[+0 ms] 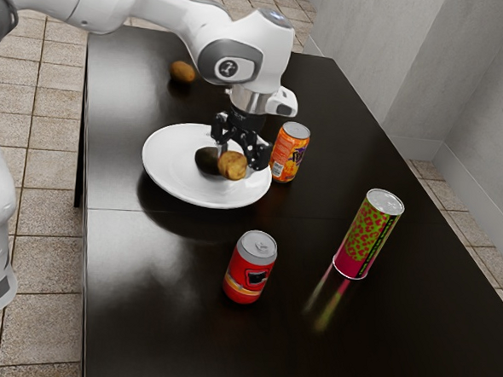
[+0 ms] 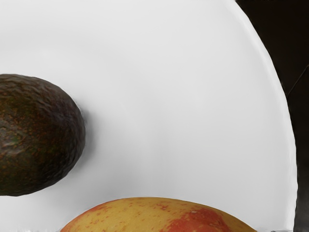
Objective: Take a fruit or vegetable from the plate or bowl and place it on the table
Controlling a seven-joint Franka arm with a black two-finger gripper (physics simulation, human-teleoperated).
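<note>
White arm (image 1: 164, 10) in from the exterior view's upper left, pincer (image 1: 240, 156) downward, fingers (image 1: 259, 157) apart.

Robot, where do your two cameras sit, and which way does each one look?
Exterior view: off to my arm's side, looking down across the table; my arm and gripper are in it.
Wrist view: mounted by my gripper, looking down at the white plate.
Both share the plate, the dark avocado, the yellowish fruit and some of the table.

Avocado (image 2: 38, 135), red-yellow fruit (image 2: 159, 216), white plate (image 2: 183, 96)
</note>
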